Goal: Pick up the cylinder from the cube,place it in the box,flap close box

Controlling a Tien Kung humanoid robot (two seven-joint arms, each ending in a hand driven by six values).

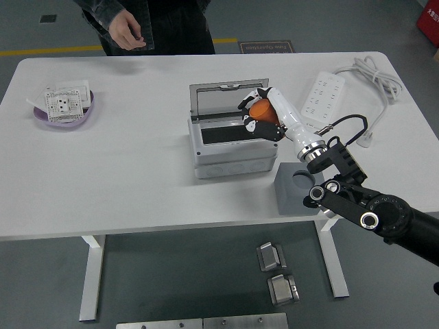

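Right hand (pixel 264 116) clamped on orange cylinder (pixel 260 110), held over open grey box (pixel 230 146) (lid upright). Grey cube (pixel 296 189) sits beside box, socket vacant.

No text can be read; the floor sign (pixel 265 46) beyond the table's (pixel 137 178) far edge is blurred.

One head view, high on the robot's side, facing forward and down over the whole white table (pixel 137 178)
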